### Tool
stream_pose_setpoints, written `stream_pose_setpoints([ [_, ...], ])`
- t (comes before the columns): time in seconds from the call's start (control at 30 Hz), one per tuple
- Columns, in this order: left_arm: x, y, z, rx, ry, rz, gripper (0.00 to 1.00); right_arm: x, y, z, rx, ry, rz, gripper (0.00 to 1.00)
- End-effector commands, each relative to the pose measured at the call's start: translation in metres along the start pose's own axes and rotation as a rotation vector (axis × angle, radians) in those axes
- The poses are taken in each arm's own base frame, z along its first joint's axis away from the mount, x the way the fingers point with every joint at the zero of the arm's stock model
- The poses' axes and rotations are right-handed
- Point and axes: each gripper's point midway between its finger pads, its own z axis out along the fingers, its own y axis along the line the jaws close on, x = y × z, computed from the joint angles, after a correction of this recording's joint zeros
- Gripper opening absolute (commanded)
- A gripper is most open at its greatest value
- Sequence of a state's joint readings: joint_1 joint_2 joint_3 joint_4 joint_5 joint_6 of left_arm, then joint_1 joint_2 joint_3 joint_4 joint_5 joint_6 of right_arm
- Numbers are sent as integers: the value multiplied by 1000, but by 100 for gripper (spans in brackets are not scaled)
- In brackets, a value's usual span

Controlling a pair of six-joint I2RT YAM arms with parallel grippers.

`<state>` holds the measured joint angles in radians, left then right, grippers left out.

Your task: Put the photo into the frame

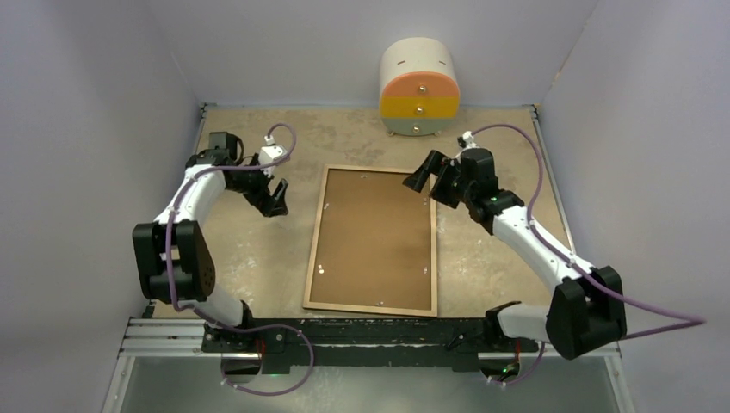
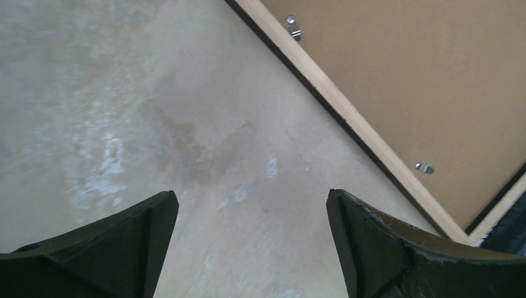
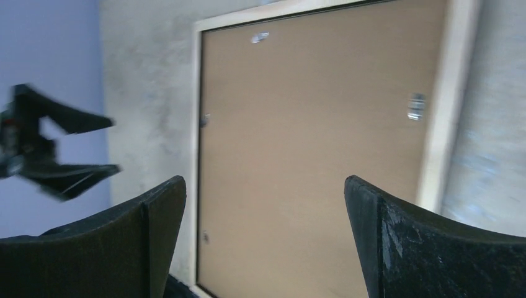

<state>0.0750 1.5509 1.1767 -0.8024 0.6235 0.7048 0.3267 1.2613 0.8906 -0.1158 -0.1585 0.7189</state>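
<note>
The frame lies face down in the middle of the table, its light wood back up. A brown backing board fills it, with small metal clips at its edges. The photo is hidden or out of view. My left gripper hovers open over bare table just left of the frame's far left corner, with nothing between its fingers. My right gripper stands open and empty above the frame's far right corner. In the right wrist view it looks down on the board and the wood rim.
A small round drawer unit with orange, yellow and grey drawers stands at the back wall. Lilac walls close the table on three sides. The arm bases sit on a black rail at the near edge.
</note>
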Motion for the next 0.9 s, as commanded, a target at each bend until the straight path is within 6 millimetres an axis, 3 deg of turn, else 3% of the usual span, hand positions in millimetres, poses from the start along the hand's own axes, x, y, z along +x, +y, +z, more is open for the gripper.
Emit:
stream_pose_setpoints([
  [0.0, -1, -32, 31, 212, -34, -137, 90, 27, 75, 14, -282, 70, -49, 99],
  [0.07, 5, -43, 44, 269, -9, -169, 81, 52, 90, 19, -268, 101, -122, 96],
  [0.2, 17, -64, 68, 342, 33, -183, 70, 114, 113, 25, -357, 184, -173, 67],
  [0.37, 21, -79, 81, 407, 50, -202, 53, 187, 128, 33, -428, 294, -259, 49],
  [0.6, 28, -87, 89, 444, 70, -216, 35, 246, 143, 51, -436, 397, -363, 48],
  [0.87, 34, -92, 98, 460, 89, -224, 30, 271, 140, 69, -426, 447, -406, 53],
])
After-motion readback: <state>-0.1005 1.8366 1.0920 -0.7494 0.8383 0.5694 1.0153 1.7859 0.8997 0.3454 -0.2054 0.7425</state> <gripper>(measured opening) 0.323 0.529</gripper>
